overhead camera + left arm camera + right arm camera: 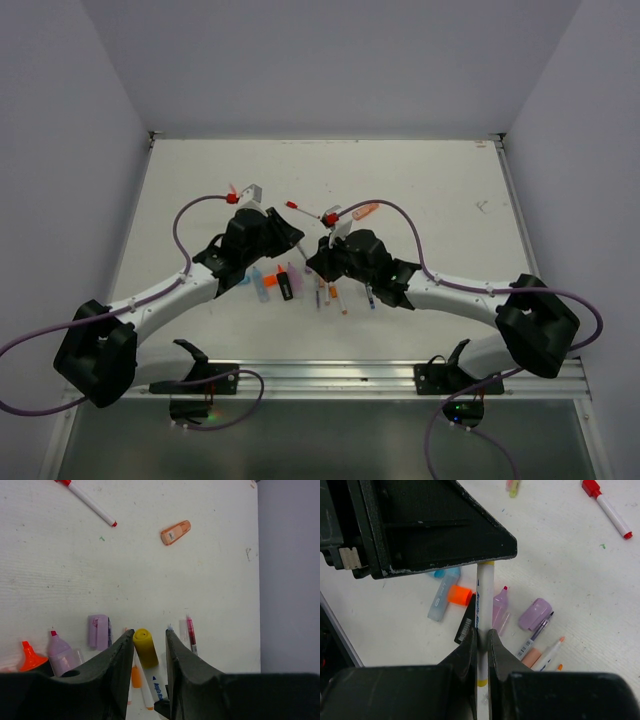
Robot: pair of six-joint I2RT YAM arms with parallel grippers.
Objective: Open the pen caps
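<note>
From the top camera I see a white table (420,180), lightly scuffed, boxed in by plain grey walls (330,60). The left gripper (292,240) and right gripper (318,258) meet nose to nose over the middle, above a scatter of pens (285,285). What they hold is too hidden to read here. Beyond them lie a red-capped marker (305,210) and a loose orange cap (367,211).

On the left wrist camera the yellow cap (143,647) sits between the left gripper's (148,636) fingers, off the table. The fingers are spread to either side of it: one is right against the cap, and the other shows a gap. The cap sits on a white pen (156,687) with blue print. Its long axis runs along the fingers, leaning slightly left, capped end pointing away from the wrist. On the table below lie a purple cap (98,631), a purple highlighter (59,650) and an uncapped orange highlighter (29,657).

On the right wrist camera the right gripper (481,632) has its fingers pressed onto the white pen's barrel near the tail. The pen stands straight up the frame, and its capped end disappears under the black body of the left gripper (430,525), where only a yellow rim shows. The purple cap (535,614) lies on the table to the right.
</note>
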